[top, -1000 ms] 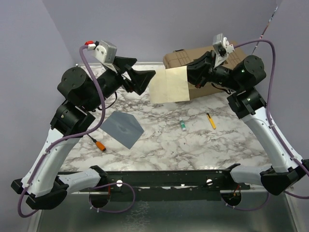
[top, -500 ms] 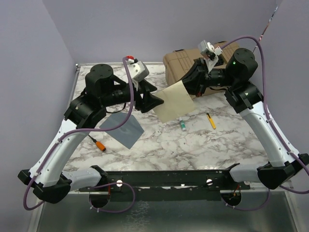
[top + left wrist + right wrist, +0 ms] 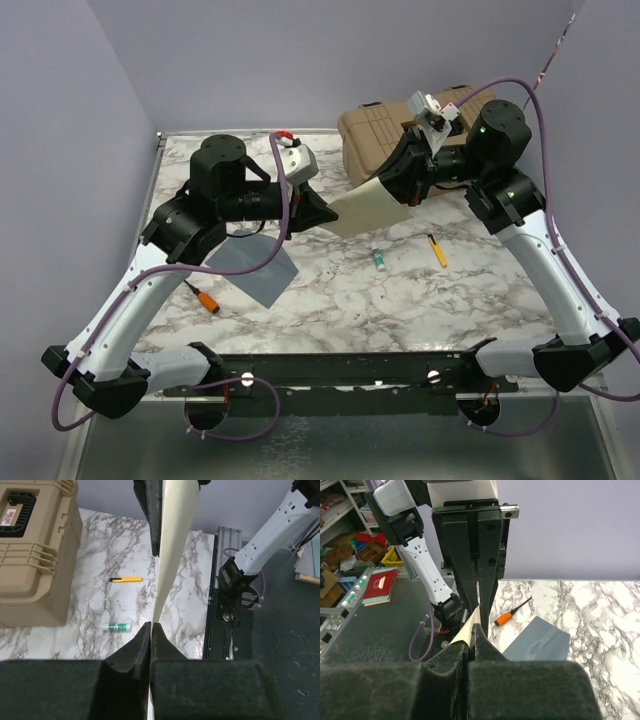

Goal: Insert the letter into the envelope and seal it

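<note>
The cream letter (image 3: 358, 207) hangs in the air above the back of the table, stretched between both grippers. My left gripper (image 3: 326, 212) is shut on its left edge, and my right gripper (image 3: 396, 186) is shut on its right edge. In the left wrist view the letter (image 3: 172, 545) runs edge-on from my left gripper (image 3: 151, 626) up to the right gripper's fingers (image 3: 151, 515). In the right wrist view a corner of the letter (image 3: 466, 632) sits in my right gripper (image 3: 472, 628). The blue-grey envelope (image 3: 255, 266) lies flat on the table, below and left of the letter; it also shows as the envelope (image 3: 538, 642) at the right wrist.
A tan hard case (image 3: 380, 130) stands at the back right, just behind the right gripper. A glue stick (image 3: 379, 258) and a yellow cutter (image 3: 437, 250) lie on the marble right of centre. An orange screwdriver (image 3: 205, 297) lies near the envelope's left corner.
My left arm swung right to the letter and its jaws went from open to shut on the left edge. The right gripper brought the letter lower and toward the front of the table, still holding it.
</note>
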{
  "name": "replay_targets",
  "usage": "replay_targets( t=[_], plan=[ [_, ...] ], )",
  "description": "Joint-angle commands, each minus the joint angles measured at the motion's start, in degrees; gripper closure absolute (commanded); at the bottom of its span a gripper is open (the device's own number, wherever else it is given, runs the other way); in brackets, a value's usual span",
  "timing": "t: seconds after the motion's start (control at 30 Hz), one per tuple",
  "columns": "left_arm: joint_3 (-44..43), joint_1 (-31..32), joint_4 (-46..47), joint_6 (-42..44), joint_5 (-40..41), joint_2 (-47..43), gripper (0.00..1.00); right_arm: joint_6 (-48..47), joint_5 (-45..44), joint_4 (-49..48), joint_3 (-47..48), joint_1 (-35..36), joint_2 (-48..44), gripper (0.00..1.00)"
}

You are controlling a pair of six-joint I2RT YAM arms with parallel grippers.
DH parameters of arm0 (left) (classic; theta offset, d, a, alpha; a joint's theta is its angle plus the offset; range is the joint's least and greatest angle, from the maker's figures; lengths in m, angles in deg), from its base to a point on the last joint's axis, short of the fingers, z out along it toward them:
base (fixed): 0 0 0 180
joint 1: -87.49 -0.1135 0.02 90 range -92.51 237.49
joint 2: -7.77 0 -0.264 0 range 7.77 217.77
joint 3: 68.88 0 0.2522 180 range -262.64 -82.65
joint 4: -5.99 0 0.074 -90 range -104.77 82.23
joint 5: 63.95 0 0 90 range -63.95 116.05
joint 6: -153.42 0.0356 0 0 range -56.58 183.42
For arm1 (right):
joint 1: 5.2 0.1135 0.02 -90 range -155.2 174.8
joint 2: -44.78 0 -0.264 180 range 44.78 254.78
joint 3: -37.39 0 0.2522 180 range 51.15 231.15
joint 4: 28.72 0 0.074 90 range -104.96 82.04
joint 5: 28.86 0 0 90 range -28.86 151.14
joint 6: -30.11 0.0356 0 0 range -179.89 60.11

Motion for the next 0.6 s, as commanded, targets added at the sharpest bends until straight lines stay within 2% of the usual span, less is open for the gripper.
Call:
replay_targets(
  t=[0.0, 0.13, 0.2, 0.27, 0.33, 0.4, 0.57],
  plan=[
    [2.1, 0.0, -0.6, 5.7, -3.5, -2.0, 1.0, -3.8, 1.4, 4.8, 0.6, -0.2, -0.1, 1.0],
    [2.8, 0.0, -0.4, 7.0, -3.3, -2.7, 1.0, -7.3, -0.8, 9.7, 2.0, -0.3, -0.1, 0.98],
    [3.0, 0.0, -0.3, 7.3, -2.9, -2.9, 1.0, -8.2, -5.3, 13.5, 3.4, -0.3, 0.0, 0.72],
    [3.3, 0.1, -0.3, 7.6, -2.1, -3.3, 1.0, -10.1, -13.5, 20.5, 6.4, -0.5, 0.7, 0.48],
    [3.9, 0.0, 0.1, 7.5, -0.6, -3.9, 1.0, -13.9, -21.4, 26.4, 8.1, -0.6, 0.5, 0.36],
    [4.6, 0.0, 0.7, 7.1, 0.7, -4.5, 1.0, -15.3, -28.6, 27.7, 6.8, -0.6, -1.4, 0.3],
    [5.4, 0.0, 2.2, 6.1, 3.4, -5.2, 1.0, -19.6, -42.4, 26.3, 2.9, -0.6, -7.8, 0.28]
  ],
)
